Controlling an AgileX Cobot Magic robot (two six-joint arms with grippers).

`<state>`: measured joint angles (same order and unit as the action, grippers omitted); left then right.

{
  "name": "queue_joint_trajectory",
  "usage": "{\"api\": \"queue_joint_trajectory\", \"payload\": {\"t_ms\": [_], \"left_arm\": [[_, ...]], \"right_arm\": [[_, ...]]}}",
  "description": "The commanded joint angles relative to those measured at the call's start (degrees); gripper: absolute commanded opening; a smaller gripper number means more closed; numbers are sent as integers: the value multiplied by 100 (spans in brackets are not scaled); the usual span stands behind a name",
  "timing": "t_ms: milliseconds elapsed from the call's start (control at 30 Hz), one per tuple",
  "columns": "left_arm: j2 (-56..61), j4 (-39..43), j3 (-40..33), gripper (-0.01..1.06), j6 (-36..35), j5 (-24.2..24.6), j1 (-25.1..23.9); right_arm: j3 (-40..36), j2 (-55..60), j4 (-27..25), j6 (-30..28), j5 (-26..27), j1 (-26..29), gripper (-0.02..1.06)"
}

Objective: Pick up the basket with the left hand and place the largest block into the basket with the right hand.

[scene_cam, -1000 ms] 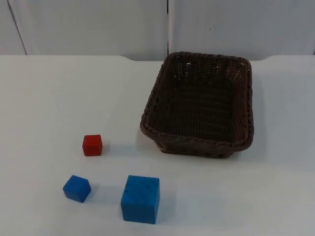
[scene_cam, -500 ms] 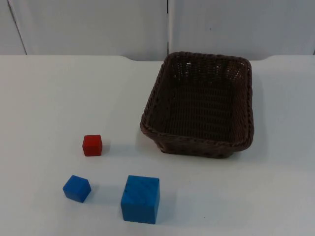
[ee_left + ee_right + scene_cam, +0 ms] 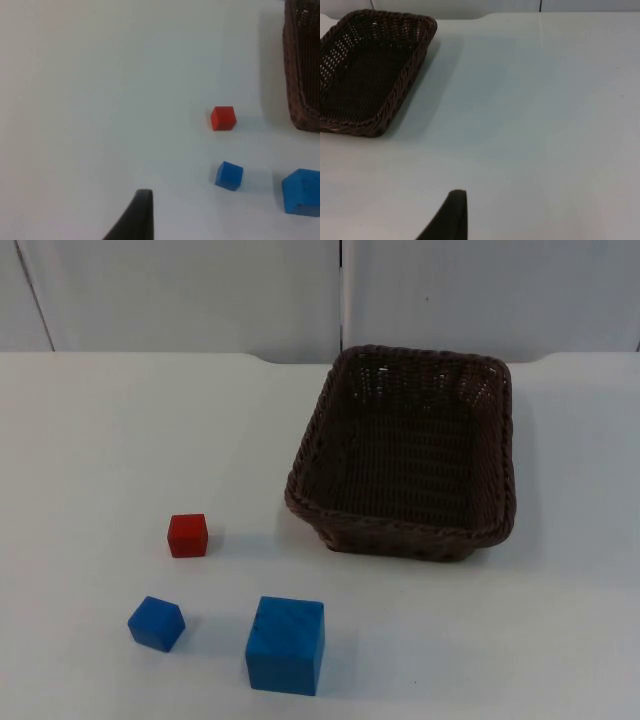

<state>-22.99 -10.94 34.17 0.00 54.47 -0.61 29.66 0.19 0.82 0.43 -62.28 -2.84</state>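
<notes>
Only the left arm has moved since the earlier frames: the basket [image 3: 405,455], the three blocks and the right arm sit as they did. The brown wicker basket rests empty on the white surface [image 3: 120,430] toward its far edge, close to the grey partition wall [image 3: 200,295]. The large blue block [image 3: 286,644], the one to be carried, stands at the near edge, with the small blue block [image 3: 156,623] just beside it and the small red block [image 3: 187,535] a little farther in; all three are well apart from the basket. The left end effector [image 3: 135,217] hangs above bare surface with the blocks and a side wall of the basket ahead of it; the right end effector [image 3: 451,215] hangs over bare surface with the basket off to one side. One fingertip of each shows, so whether either is open or closed cannot be told. The left arm is moving while the right appears to be waiting, and nothing has been grasped yet. Judging from this layout, the main risk is the left arm's reach to the large blue block: it could nudge the small blue block next to it, or grasp the wrong cube. The right arm's grip on the slanted woven rim could slip or tip the basket as it lifts.
</notes>
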Motion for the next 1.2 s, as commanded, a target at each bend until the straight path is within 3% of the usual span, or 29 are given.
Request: {"api": "queue_joint_trajectory", "payload": {"t_ms": [0, 433, 1167], "left_arm": [[-340, -195, 42, 105, 174, -277, -18], [-1621, -1253, 73, 105, 1247, -1124, -18], [-3934, -1262, 1872, 105, 1771, -1158, -18]], "right_arm": [[-19, -19, 0, -2, 52, 28, 105], [-19, -19, 0, -2, 52, 28, 105], [-19, -19, 0, -2, 52, 28, 105]]}}
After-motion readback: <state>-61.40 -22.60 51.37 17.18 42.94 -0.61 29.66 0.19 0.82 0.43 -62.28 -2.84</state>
